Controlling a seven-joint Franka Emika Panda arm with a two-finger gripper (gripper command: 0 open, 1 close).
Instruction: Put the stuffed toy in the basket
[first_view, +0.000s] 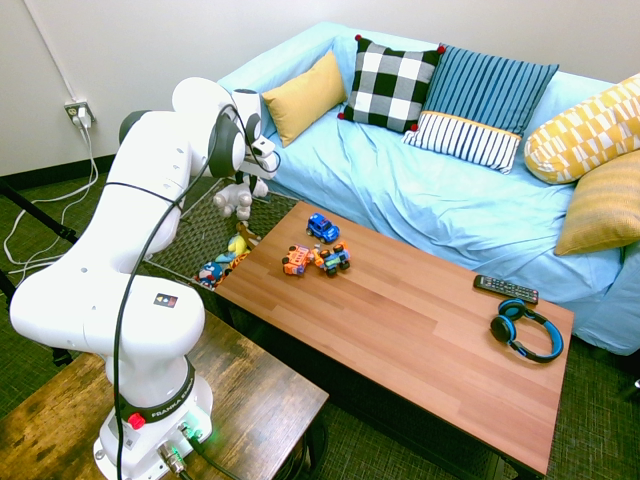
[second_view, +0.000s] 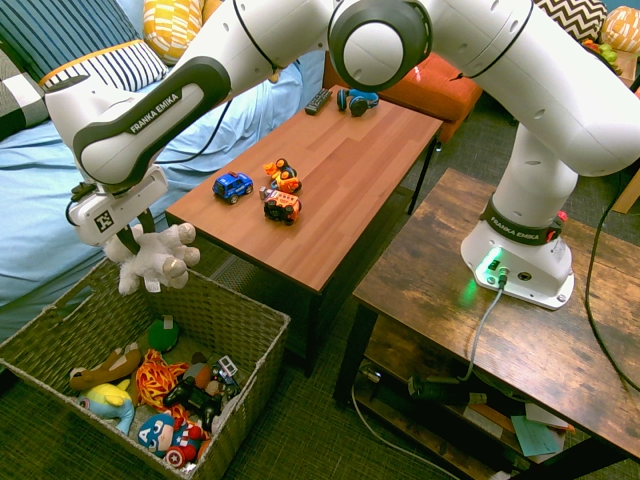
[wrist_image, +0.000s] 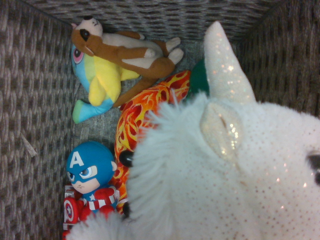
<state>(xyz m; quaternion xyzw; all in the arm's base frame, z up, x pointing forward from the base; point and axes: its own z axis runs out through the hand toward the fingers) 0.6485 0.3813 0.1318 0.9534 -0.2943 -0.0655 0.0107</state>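
"Where's the toy (second_view: 158, 258)?"
"Over the basket (second_view: 262, 350), between the fingers of the gripper (second_view: 138, 238); held high, presumably to clear the rim."
"And next?"
"Opening, I'd say; the toys (second_view: 165, 390) below should cushion it."

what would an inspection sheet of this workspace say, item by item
surface: wooden coffee table, toys and headphones on it
job's things: white unicorn plush between the gripper's fingers, above the woven basket; not in it
clutter: blue toy car, two orange toys beside it; remote by the headphones
gripper: over the basket, holding the plush
cables: white cords at the wall outlet
surroundings: blue-covered sofa with cushions
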